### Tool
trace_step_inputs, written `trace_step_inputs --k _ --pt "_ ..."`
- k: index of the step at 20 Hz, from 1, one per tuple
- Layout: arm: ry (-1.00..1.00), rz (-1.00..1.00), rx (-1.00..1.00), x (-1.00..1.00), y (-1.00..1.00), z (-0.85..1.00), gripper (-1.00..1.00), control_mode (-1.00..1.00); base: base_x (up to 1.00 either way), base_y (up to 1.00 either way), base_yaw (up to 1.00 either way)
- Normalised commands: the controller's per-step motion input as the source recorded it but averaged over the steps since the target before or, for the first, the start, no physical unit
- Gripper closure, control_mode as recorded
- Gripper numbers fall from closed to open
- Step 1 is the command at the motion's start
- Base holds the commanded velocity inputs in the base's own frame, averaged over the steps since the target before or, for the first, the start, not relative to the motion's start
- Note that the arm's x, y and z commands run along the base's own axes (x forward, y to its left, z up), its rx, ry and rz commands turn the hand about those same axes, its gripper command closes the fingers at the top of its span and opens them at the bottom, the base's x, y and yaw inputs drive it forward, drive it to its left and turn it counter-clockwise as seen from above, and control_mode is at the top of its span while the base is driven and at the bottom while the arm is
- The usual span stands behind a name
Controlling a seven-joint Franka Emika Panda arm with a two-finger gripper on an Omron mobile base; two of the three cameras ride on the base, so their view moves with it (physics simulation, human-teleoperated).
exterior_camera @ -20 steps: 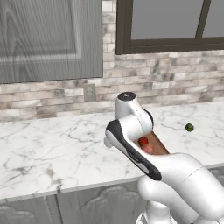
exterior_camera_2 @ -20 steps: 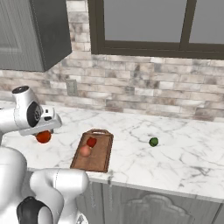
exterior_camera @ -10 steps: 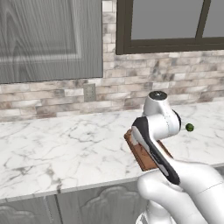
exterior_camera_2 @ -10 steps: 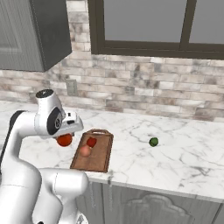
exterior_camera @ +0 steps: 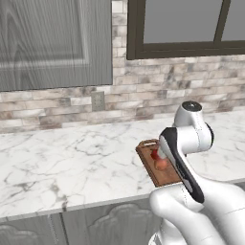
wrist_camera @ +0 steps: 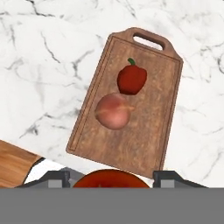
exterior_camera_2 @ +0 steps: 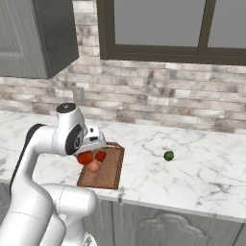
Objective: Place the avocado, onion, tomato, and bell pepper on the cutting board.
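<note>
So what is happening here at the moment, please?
The robot arm's tool is holding the tomato above the near end of the cutting board. The bell pepper and the onion already lie on the board, close together. The avocado sits apart on the marble counter, to the right of the board.

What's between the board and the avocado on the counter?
Nothing: in the right base view, bare marble counter separates the board from the avocado. The pepper and onion lie on the board itself.
</note>
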Motion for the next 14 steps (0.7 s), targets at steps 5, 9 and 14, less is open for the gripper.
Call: trace_step_inputs --k 5,9,14 --pt "0.00 0.00 0.00 0.01 -0.40 -0.17 1.00 -1.00 0.00 0.00 0.00" --pt "0.00 0.00 0.00 0.25 -0.16 -0.34 1.00 -1.00 0.00 0.00 0.00" --pt "0.00 0.00 0.02 0.47 -0.10 -0.27 1.00 -1.00 0.00 0.00 0.00"
